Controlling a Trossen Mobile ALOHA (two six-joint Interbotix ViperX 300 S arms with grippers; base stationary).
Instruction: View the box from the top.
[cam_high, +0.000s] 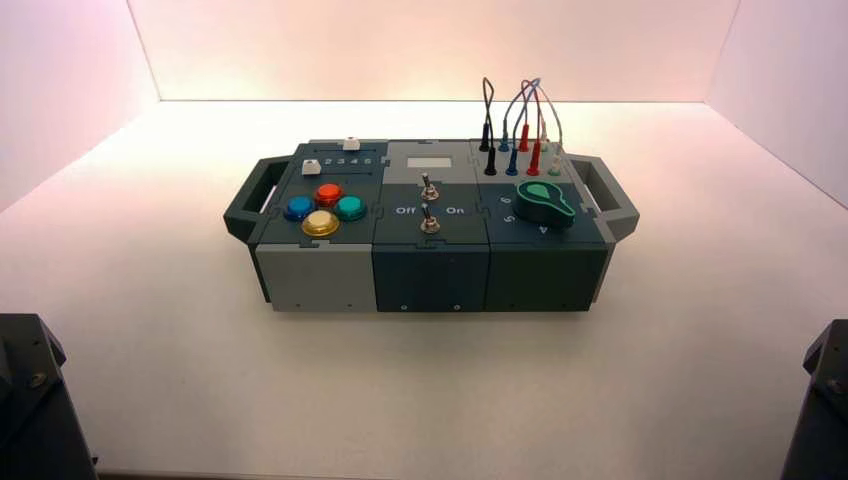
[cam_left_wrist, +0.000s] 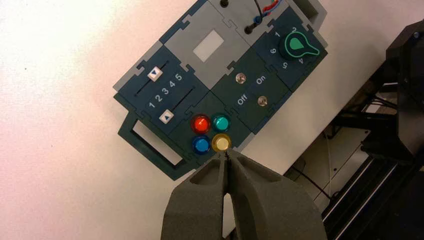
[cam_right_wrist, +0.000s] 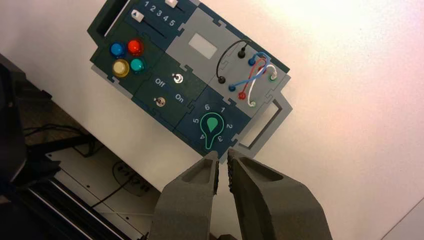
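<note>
Two claws hover high over the box (cam_high: 430, 225), each wrist camera looking down on its panel | box sits mid-worktop (cam_high: 150, 330), handles toward the side edges | left claw (cam_left_wrist: 227, 156) closed, empty, above the near edge | right claw (cam_right_wrist: 223, 156) nearly closed, empty | nothing touched; seemingly raised purely for the top view.

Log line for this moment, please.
left claw: shut, above box | right claw: nearly shut, above knob end | box untouched
</note>
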